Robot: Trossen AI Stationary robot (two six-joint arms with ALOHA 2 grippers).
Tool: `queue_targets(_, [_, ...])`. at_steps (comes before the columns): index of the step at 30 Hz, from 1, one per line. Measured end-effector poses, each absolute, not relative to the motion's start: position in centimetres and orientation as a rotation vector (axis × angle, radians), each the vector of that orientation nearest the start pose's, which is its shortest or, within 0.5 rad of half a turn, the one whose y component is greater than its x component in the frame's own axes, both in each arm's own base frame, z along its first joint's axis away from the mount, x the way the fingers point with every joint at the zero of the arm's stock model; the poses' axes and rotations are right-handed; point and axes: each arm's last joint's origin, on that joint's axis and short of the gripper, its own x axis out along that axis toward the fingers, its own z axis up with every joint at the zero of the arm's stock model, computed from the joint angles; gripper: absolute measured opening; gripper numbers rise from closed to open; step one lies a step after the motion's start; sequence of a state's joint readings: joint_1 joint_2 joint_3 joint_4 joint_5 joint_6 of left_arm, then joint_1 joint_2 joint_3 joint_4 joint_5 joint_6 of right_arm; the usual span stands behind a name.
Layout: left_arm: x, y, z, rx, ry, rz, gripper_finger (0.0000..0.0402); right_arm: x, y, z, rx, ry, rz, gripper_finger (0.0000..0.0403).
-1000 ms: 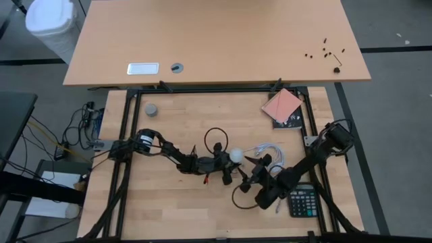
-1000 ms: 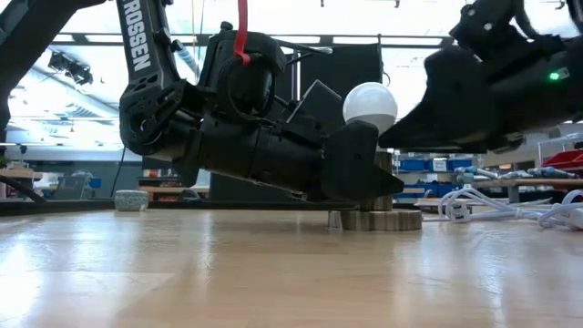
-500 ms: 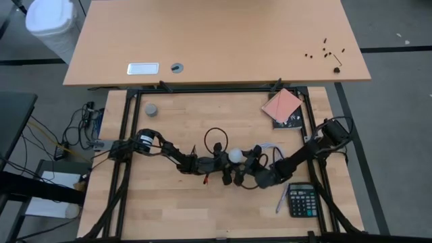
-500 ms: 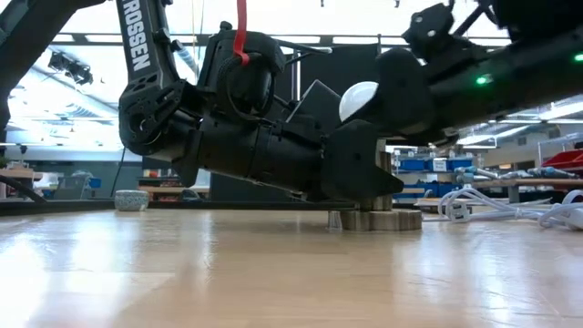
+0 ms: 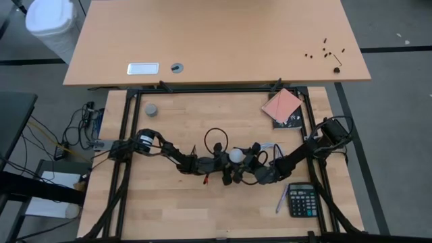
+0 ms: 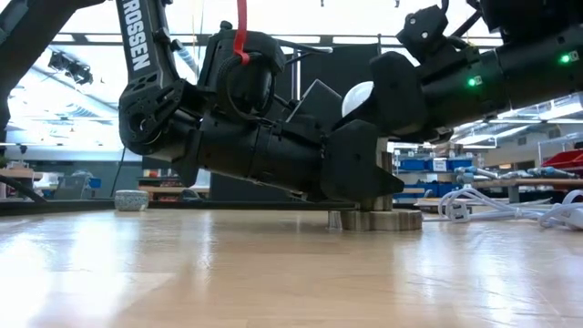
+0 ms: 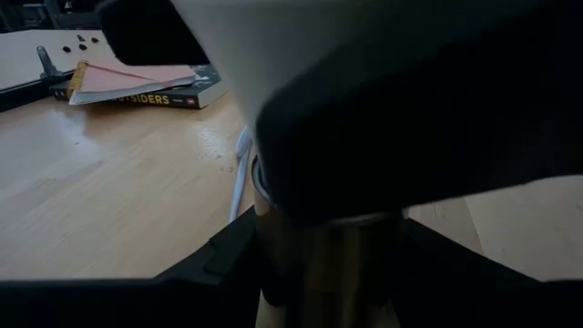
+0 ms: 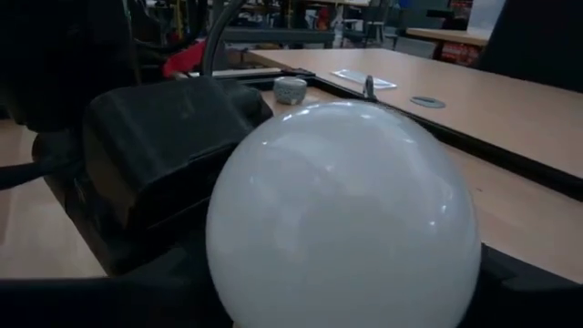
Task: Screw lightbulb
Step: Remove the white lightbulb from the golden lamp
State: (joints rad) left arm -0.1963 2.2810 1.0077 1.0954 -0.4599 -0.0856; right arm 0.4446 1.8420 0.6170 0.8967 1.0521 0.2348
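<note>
Mid-bench, nearer the front edge, the lightbulb stands upright in the socket, left gripper clamped low on the socket, right gripper round the bulb head, grip can't tell; prob. mid-screwing, seating unconfirmed.

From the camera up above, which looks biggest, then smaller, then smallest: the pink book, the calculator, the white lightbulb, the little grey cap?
1. calculator
2. pink book, a bit smaller than the calculator
3. lightbulb and grey cap: these two look about alike, too close to rank.
</note>
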Motion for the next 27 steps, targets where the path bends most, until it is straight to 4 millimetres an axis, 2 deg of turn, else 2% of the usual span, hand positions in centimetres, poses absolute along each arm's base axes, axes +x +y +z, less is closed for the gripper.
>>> queue_targets(4, [40.8, -6.8, 7.0, -0.027, 0.158, 0.270, 0.0188, 28.8, 11.0, 12.0, -0.012, 0.182, -0.623, 0.0238])
queue_targets(15, [40.8, -6.8, 7.0, -0.017, 0.167, 0.261, 0.0188, 28.8, 11.1, 11.9, -0.006, 0.191, -0.593, 0.0226])
queue_targets(22, [40.8, -7.1, 7.0, 0.031, 0.177, 0.215, 0.0189, 28.9, 11.1, 11.8, 0.013, 0.212, -0.491, 0.0210])
queue_targets(27, [40.8, -7.3, 7.0, 0.051, 0.185, 0.164, 0.0189, 27.8, 10.4, 11.2, 0.087, 0.194, -0.366, 0.0208])
